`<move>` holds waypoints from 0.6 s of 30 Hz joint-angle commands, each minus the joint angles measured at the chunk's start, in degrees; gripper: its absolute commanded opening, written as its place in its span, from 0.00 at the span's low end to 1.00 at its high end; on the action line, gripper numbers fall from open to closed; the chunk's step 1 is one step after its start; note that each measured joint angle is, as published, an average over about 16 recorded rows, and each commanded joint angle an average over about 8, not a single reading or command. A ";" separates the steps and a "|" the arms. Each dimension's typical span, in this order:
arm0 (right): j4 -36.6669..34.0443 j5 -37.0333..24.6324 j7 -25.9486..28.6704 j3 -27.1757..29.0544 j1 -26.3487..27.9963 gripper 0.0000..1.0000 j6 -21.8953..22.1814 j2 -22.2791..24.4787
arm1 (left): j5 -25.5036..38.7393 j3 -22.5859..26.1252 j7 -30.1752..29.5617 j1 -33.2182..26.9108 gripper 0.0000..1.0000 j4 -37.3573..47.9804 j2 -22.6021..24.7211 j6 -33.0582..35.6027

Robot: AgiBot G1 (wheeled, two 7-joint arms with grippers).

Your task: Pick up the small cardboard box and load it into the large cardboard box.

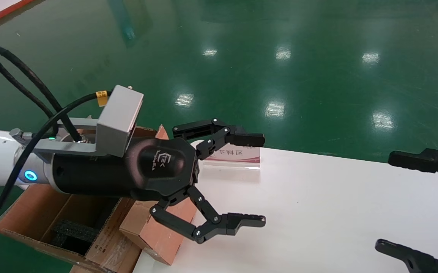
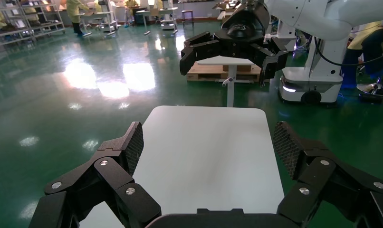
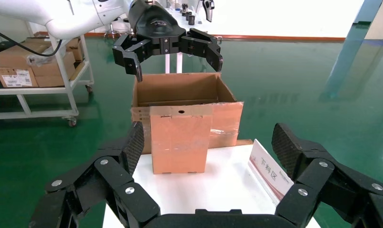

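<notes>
Now: my left hand [image 1: 238, 182], fingers apart, empty, hovers directly above the small box [image 3: 180, 137], which stands upright at the surface [image 1: 317, 212] edge against the big box [image 3: 185, 92]. Right hand [image 1: 412, 208] open, farther off.

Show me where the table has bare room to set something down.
The white table is bare between the sign and the open right gripper. It is crowded at the left edge: the small cardboard box against the large cardboard box, with the open left gripper above.

small cardboard box [image 3: 180, 138] on table [image 1: 317, 212] edge | large cardboard box [image 3: 182, 97] touching behind it | sign [image 3: 270, 170] beside
</notes>
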 commanded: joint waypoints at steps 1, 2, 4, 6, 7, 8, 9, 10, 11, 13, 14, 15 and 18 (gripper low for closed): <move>0.00 0.00 0.00 0.00 0.00 1.00 0.00 0.00 | 0.00 0.00 0.00 0.00 1.00 0.00 0.00 0.00; 0.00 0.00 0.00 0.00 0.00 1.00 0.00 0.00 | 0.00 0.00 0.00 0.00 1.00 0.00 0.00 0.00; 0.00 0.00 0.00 0.00 0.00 1.00 0.00 0.00 | 0.00 0.00 0.00 0.00 1.00 0.00 0.00 0.00; 0.00 0.00 0.00 0.00 0.00 1.00 0.01 0.00 | 0.00 0.00 0.00 0.00 1.00 0.00 0.00 0.00; 0.00 0.00 -0.01 0.00 0.00 1.00 0.01 0.00 | 0.00 0.00 0.00 0.00 1.00 0.00 0.00 0.00; -0.01 -0.01 -0.01 -0.01 0.00 1.00 0.01 0.01 | 0.00 0.01 -0.01 0.01 1.00 0.02 0.00 -0.01; -0.01 -0.01 -0.01 -0.01 0.00 1.00 0.01 0.01 | 0.01 0.02 -0.04 0.03 1.00 0.04 -0.01 -0.02; -0.01 -0.01 -0.01 0.00 0.00 1.00 0.02 0.01 | 0.05 0.04 -0.07 0.05 1.00 0.07 -0.03 -0.04; -0.02 -0.02 -0.02 0.00 0.00 1.00 0.02 0.01 | 0.12 0.07 -0.11 0.07 1.00 0.10 -0.06 -0.08; -0.03 -0.02 -0.02 -0.01 0.00 1.00 0.02 0.01 | 0.71 0.27 -0.37 0.12 1.00 0.10 -0.30 -0.34; -0.03 -0.02 -0.03 -0.01 0.00 1.00 0.02 0.01 | 1.12 0.44 -0.65 0.13 1.00 0.04 -0.45 -0.54; -0.03 -0.02 -0.03 -0.02 0.00 1.00 0.02 0.01 | 1.68 0.67 -1.05 0.09 1.00 -0.06 -0.65 -0.82; -0.05 -0.01 -0.04 -0.03 0.01 1.00 0.01 0.01 | 4.01 1.57 -2.77 -0.27 1.00 -0.75 -1.42 -1.90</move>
